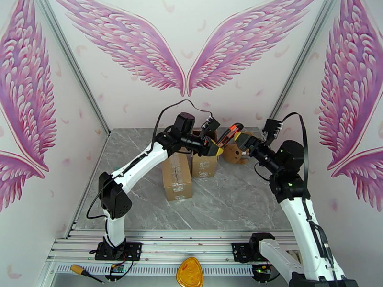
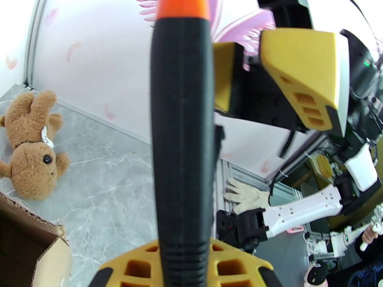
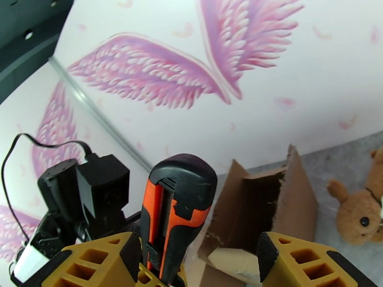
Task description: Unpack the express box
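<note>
An orange-and-black utility knife (image 1: pixel 230 132) hangs in the air between both grippers, above the table's back. My left gripper (image 1: pixel 215 148) is shut on its black handle (image 2: pixel 182 139). My right gripper (image 1: pixel 242 138) stands open around the knife's butt end (image 3: pixel 174 211), with a wide gap to its right finger (image 3: pixel 306 264). The opened express box (image 1: pixel 205 164) stands below with torn flaps (image 3: pixel 258 206). A brown teddy bear (image 1: pixel 233 153) lies on the table just right of that box.
A second, taped cardboard box (image 1: pixel 177 177) stands left of the opened one. A screwdriver (image 1: pixel 86 272) and a yellow object (image 1: pixel 189 272) lie on the front rail near the arm bases. Walls close in the back and sides.
</note>
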